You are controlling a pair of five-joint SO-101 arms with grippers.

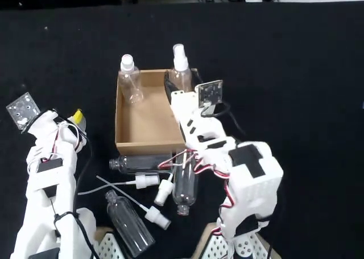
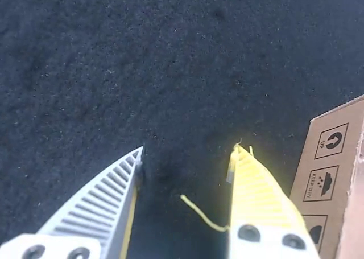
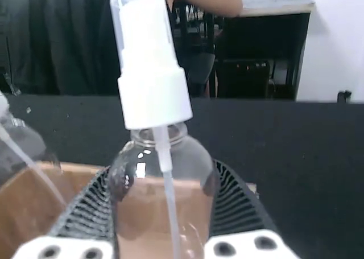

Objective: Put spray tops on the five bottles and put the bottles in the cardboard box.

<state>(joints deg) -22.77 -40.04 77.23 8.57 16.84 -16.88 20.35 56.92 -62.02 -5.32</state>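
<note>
High view: the right gripper [image 1: 180, 83] is clamped on a capped bottle [image 1: 181, 68], which stands upright at the far right corner of the box [image 1: 122, 139]. A second capped bottle [image 1: 130, 81] stands in the far left corner. Three bare bottles [image 1: 136, 163] and three loose tops [image 1: 147, 181] lie on the table [image 1: 296, 71] just in front of the box. Risk: the right arm spans this pile, so a low retreat may roll a bottle or snag a dip tube.

Left wrist view: the left gripper [image 2: 185, 156] hangs released and empty over the table, with the box [image 2: 335, 173] just beside it.

Right wrist view: the fingers [image 3: 233, 202] flank the bottle below its top [image 3: 151, 71]. Whether its base rests on the box floor cannot be told. Risk: releasing above the floor, or withdrawing before the jaws open fully, may topple it.
</note>
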